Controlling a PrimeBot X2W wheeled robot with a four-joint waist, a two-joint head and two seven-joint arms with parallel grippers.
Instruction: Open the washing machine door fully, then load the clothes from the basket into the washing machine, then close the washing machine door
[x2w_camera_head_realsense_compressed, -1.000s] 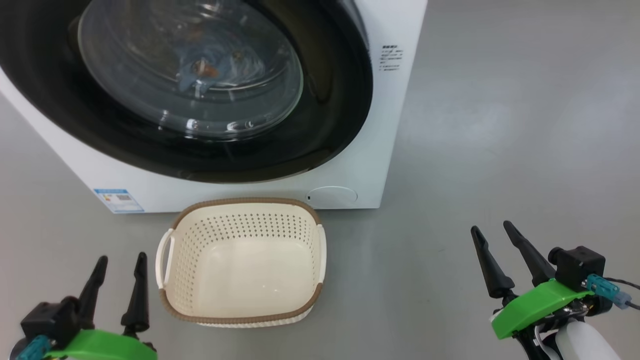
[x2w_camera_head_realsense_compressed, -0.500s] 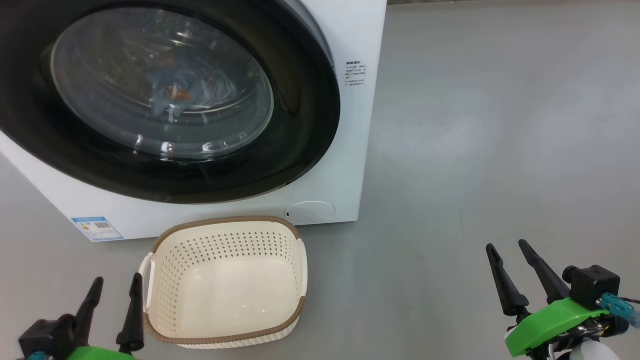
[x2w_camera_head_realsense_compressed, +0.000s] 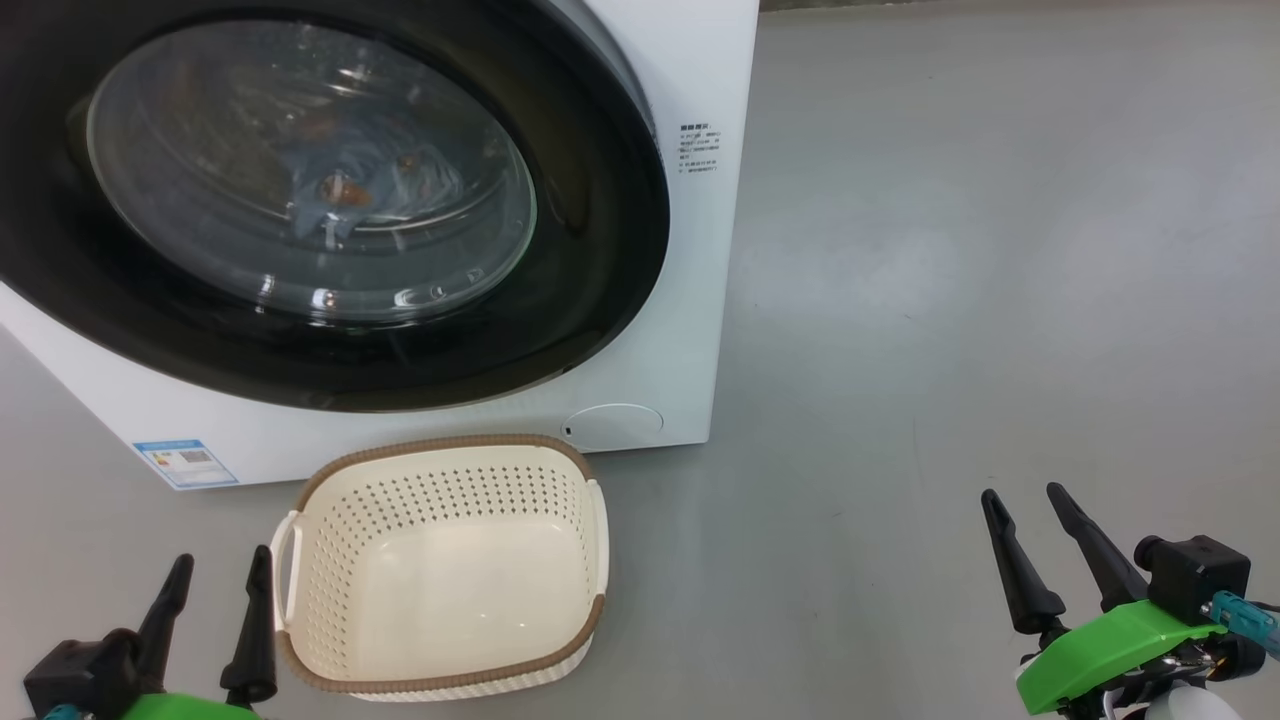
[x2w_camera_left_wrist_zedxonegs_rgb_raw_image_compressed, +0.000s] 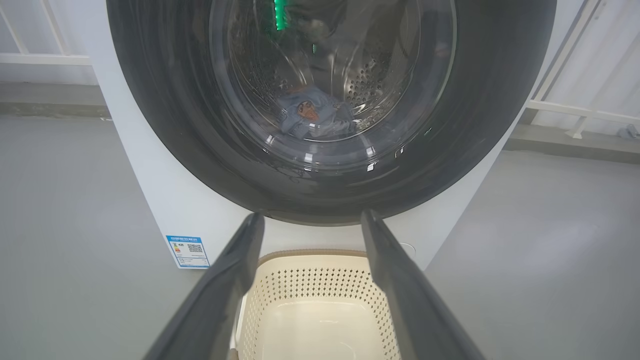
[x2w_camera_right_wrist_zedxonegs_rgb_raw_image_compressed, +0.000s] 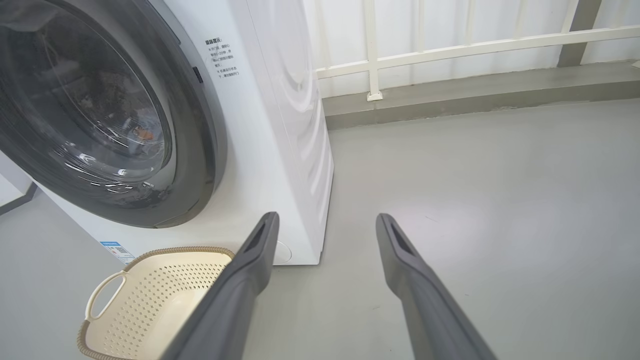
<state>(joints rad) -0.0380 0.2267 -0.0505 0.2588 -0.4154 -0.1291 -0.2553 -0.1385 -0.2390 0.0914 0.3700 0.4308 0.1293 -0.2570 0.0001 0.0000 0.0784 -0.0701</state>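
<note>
The white washing machine (x2w_camera_head_realsense_compressed: 700, 60) stands with its black-rimmed round door (x2w_camera_head_realsense_compressed: 600, 230) shut against the front. Through the glass I see the blue clothes (x2w_camera_head_realsense_compressed: 335, 190) with orange bear faces lying in the drum, also the clothes (x2w_camera_left_wrist_zedxonegs_rgb_raw_image_compressed: 310, 117) in the left wrist view. The cream basket (x2w_camera_head_realsense_compressed: 440, 570) sits on the floor before the machine with nothing in it. My left gripper (x2w_camera_head_realsense_compressed: 218, 568) is open, low at the basket's left side. My right gripper (x2w_camera_head_realsense_compressed: 1020, 495) is open over bare floor, far to the basket's right. Left gripper (x2w_camera_left_wrist_zedxonegs_rgb_raw_image_compressed: 309, 220) and right gripper (x2w_camera_right_wrist_zedxonegs_rgb_raw_image_compressed: 325, 217) both hold nothing.
Grey floor (x2w_camera_head_realsense_compressed: 950, 250) stretches to the right of the machine. A blue energy label (x2w_camera_head_realsense_compressed: 185, 462) and a round service flap (x2w_camera_head_realsense_compressed: 612, 422) sit low on the machine's front. A white railing (x2w_camera_right_wrist_zedxonegs_rgb_raw_image_compressed: 450, 45) and a low kerb run behind the machine.
The head camera has moved, so the machine and basket sit further left and lower in the picture. Both grippers stay open, slightly lower in view.
</note>
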